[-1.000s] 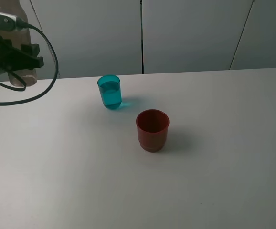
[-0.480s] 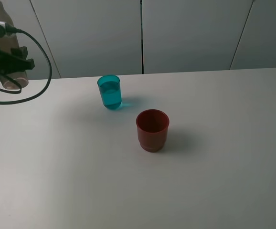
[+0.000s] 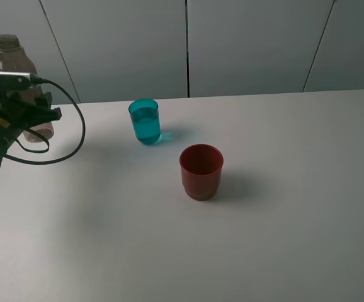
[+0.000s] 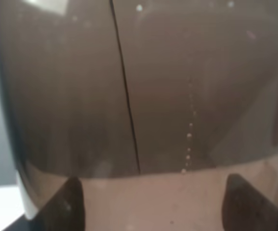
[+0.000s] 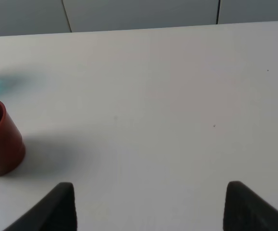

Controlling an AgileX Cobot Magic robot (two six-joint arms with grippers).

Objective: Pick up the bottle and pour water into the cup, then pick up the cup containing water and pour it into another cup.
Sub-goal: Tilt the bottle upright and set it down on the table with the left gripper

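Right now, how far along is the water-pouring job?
Done: the teal cup already holds water, so the first pour looks finished. In hand: the left gripper is shut on the bottle, upright at the table's far left. Left: the right gripper is open and empty; the teal cup is not yet lifted and poured into the red cup, which looks empty.

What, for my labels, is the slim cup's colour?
The cup is translucent teal; exterior high view.

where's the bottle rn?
Far left of the exterior high view: the bottle is upright, clamped in the left gripper, well to the left of the teal cup.
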